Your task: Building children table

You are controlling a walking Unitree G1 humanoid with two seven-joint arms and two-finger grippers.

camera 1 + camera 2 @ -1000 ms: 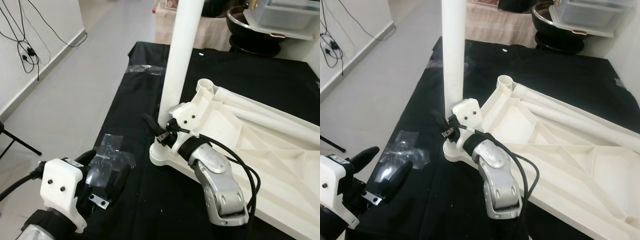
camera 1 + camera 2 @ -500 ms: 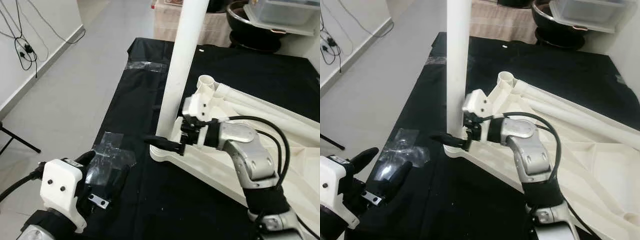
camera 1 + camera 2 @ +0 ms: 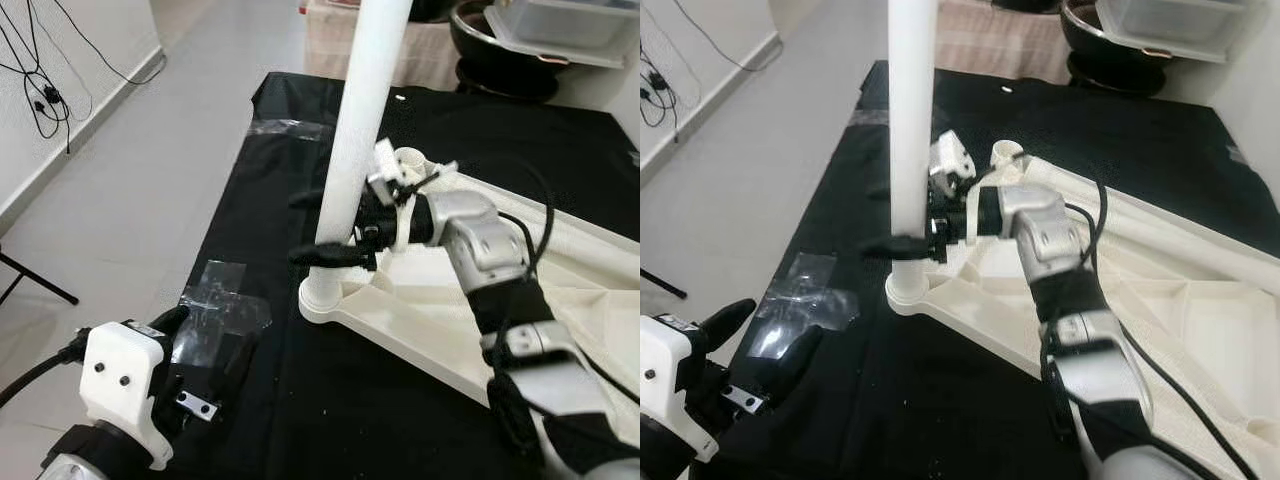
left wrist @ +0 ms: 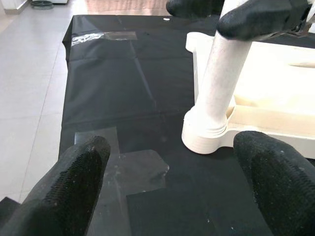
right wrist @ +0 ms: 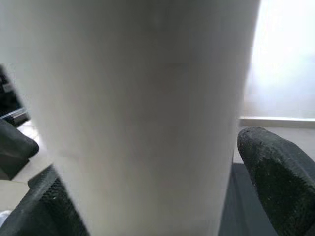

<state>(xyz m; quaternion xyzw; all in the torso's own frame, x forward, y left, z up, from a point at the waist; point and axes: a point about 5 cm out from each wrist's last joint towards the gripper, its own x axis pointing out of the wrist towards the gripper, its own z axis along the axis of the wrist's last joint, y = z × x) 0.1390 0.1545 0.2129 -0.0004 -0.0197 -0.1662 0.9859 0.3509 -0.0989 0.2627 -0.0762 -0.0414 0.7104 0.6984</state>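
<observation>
A white table top lies upside down on a black cloth. One white leg stands upright in its near corner socket. My right gripper reaches in from the right, low on that leg. It is open, with one black finger in front of the leg and one behind. In the right wrist view the leg sits between the fingers. My left gripper hangs open at the front left, above the cloth and apart from the leg.
Another white leg lies along the table top by a second socket. Clear tape patches hold the cloth. A black bowl and a plastic box stand behind. Cables hang at the left wall.
My right gripper has swung up from the leg's base and now straddles the leg, the arm reaching out further. The left gripper has stayed where it was.
</observation>
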